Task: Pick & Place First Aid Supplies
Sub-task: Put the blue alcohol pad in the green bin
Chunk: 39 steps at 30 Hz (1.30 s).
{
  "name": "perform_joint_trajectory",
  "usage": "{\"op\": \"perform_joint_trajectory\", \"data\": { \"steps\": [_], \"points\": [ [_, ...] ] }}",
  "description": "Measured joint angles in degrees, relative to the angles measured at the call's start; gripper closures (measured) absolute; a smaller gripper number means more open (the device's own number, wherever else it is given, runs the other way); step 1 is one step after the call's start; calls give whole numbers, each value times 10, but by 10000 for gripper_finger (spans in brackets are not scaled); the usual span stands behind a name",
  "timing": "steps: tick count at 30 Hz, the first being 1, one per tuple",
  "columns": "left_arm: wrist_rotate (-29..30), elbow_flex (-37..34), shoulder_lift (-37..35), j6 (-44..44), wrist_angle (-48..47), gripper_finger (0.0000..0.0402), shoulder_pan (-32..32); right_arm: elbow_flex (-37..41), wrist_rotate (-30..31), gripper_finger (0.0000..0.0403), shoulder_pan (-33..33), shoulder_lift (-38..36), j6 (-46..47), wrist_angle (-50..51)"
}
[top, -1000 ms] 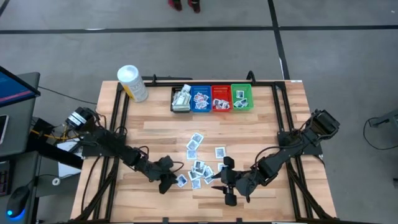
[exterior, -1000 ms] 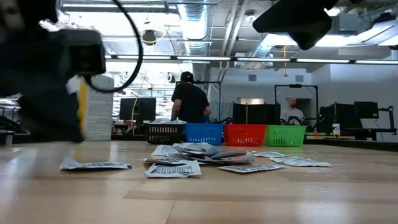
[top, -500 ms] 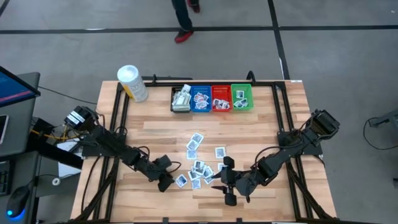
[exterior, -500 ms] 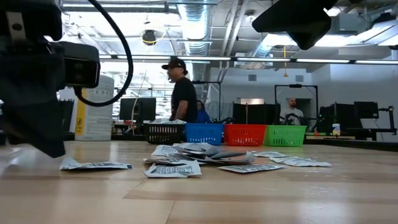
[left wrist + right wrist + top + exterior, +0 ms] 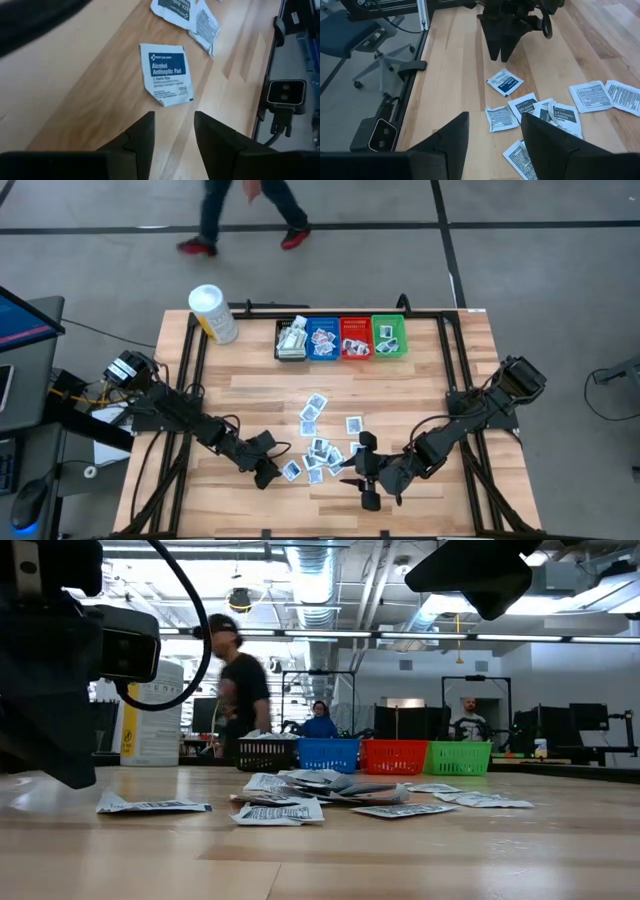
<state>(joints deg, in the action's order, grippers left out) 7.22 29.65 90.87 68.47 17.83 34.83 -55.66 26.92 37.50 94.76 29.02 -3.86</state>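
Note:
The first aid supplies [image 5: 322, 450] are small white packets strewn flat on the wooden table near its front middle; the low view shows them as a heap [image 5: 300, 795]. One alcohol pad packet [image 5: 166, 72] lies apart, flat on the wood, just ahead of my left gripper [image 5: 173, 115]. That gripper [image 5: 268, 472] stands open, slanting down, a little left of the packet [image 5: 292, 470]. My right gripper [image 5: 365, 480] waits open to the right of the heap, with nothing between its fingers [image 5: 494, 117]. Its wrist view also shows the left gripper [image 5: 502, 37] beside the lone packet [image 5: 505, 81].
Black [image 5: 291, 338], blue [image 5: 322, 337], red [image 5: 356, 338] and green [image 5: 389, 335] bins with packets stand in a row at the far edge. A white tub [image 5: 213, 313] stands far left. A person [image 5: 238, 690] walks behind the table. Bare wood lies toward the near edge.
My left gripper has rolled about its own pointing line while drawing back a little to the left, beside the lone packet, still open. A person beyond the far edge has walked toward the left. The packets have not moved.

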Motion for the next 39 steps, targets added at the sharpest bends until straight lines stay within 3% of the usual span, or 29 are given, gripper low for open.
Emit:
{"op": "perform_joint_trajectory", "data": {
  "steps": [8,15,28,39],
  "points": [
    [1,0,25,17,12,264,-11,0,0,228,0,0,0,0],
    [2,4,60,23,86,264,-10,0,0,228,0,0,0,-3],
    [-13,24,87,23,66,264,-15,0,0,228,0,0,0,-23],
    [-45,25,88,77,40,264,-45,0,0,228,0,0,0,-24]
  ]
}}
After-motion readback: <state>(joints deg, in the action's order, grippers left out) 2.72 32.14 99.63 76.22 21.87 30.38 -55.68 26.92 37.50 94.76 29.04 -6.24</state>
